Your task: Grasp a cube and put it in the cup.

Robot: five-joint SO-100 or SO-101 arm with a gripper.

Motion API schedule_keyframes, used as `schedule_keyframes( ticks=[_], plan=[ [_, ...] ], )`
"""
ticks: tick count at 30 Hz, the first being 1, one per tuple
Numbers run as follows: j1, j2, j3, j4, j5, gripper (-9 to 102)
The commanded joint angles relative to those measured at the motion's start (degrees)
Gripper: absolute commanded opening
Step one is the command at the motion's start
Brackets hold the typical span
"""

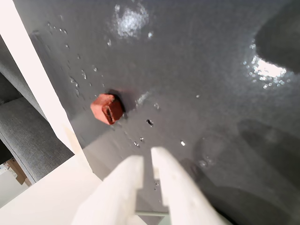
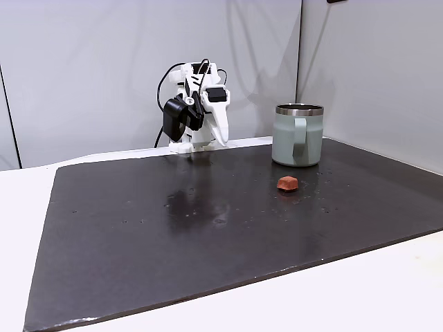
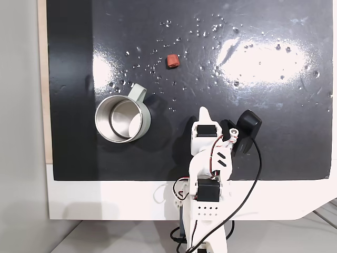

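While the end effector (image 1: 149,157) hovers empty, fingers looking nearly closed in the wrist view, the cube (image 2: 287,183) sits on the dark desk (image 2: 173,235) near the cup (image 2: 298,135).

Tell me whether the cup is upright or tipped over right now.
Upright. The cup stands on its base on the dark mat, steel rim up; from above its open mouth shows as a full circle.

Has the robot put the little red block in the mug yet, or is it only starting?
Only starting. Nothing is done yet: the block lies on the dark mat, apart from the mug, and in the top-down fixed view the mug looks empty. The end effector holds nothing, its fingers nearly together, away from the block. Left to do: reach the block, grip it, carry it over and drop it in.
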State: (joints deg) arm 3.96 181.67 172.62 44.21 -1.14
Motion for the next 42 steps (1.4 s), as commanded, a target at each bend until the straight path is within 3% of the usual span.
schedule_keyframes(
  ticks=[1,26,32,42],
  plan=[
    [0.0,0.4,-0.4,-1.6,-0.2,0],
    [1.3,0.4,-1.8,-1.7,0.2,0],
    [-0.2,-1.5,-10.8,2.2,-1.6,0],
    [-1.8,-27.9,-33.0,0.4,0.0,0]
  ],
)
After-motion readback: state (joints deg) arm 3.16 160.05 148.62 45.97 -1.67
